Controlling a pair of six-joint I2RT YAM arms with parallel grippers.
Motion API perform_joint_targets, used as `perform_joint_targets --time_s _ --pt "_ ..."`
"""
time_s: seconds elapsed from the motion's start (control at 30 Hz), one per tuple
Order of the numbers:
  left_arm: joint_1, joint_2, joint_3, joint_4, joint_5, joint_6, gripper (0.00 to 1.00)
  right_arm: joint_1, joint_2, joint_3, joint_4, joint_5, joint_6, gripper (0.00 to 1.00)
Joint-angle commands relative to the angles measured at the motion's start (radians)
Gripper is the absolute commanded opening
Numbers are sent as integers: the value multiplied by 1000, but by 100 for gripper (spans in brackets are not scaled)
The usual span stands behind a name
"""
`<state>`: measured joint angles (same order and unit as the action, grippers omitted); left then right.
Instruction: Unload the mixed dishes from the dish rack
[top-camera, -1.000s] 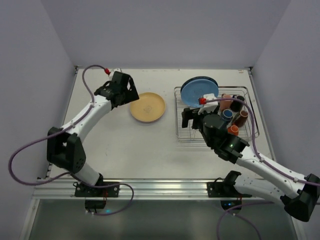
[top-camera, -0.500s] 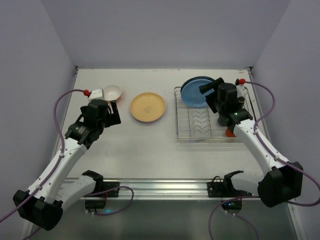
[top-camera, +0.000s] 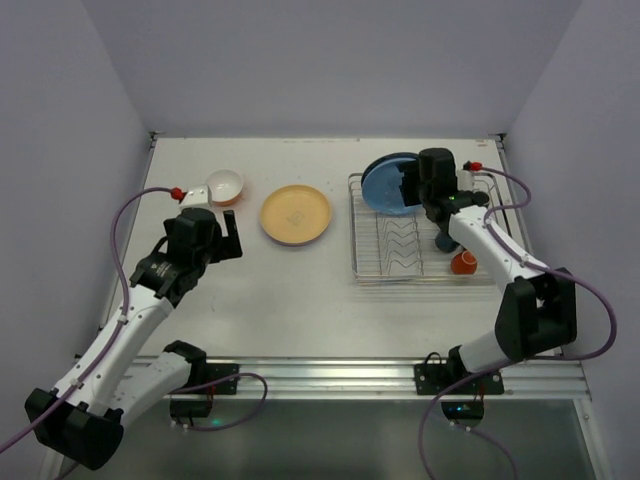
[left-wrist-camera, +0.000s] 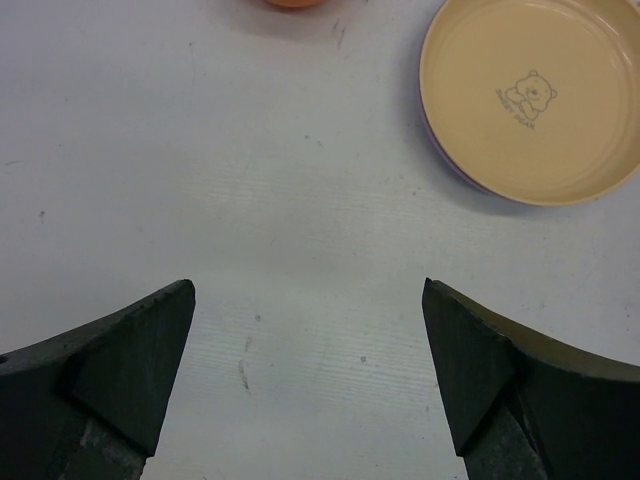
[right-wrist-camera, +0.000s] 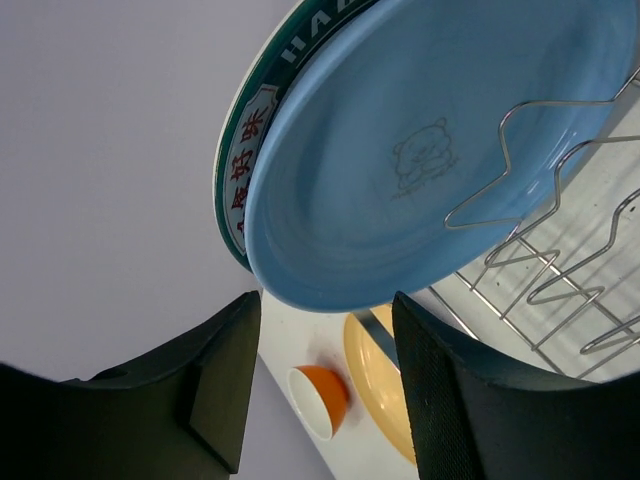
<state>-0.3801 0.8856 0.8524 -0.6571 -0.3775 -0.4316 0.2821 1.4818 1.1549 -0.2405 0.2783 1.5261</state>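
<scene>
Two dishes are out on the table (top-camera: 300, 300) (yellow plate (top-camera: 295, 214), orange bowl (top-camera: 225, 186)). Left in the dish rack (top-camera: 353, 250): blue plate (top-camera: 385, 185), dark-rimmed white plate (right-wrist-camera: 250, 140) behind it, and at least one orange mug (top-camera: 463, 263). Blue plate stands on edge at rack's far-left end, face tilted toward the arms; round, so no long axis. Right gripper (right-wrist-camera: 325, 305) fingers apart, straddling its rim w/ no contact visible. Left gripper (left-wrist-camera: 305, 300) is spread wide over table.

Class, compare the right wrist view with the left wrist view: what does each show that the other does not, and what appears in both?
Right wrist only: the blue plate, the dark-rimmed lettered plate behind it, and the dish rack with its wire dividers. Left wrist only: the open left hand over the table, and the bear print on the yellow plate. Both: the yellow plate and the orange bowl.
</scene>
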Motion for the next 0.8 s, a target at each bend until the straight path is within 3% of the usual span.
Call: perform_joint_targets --time_s 0.0,0.77 --pt "-5 1 -4 42 22 27 100 -3 17 37 73 45 52 57" --pt "-11 -11 -9 48 28 30 100 -50 117 101 75 35 46 51"
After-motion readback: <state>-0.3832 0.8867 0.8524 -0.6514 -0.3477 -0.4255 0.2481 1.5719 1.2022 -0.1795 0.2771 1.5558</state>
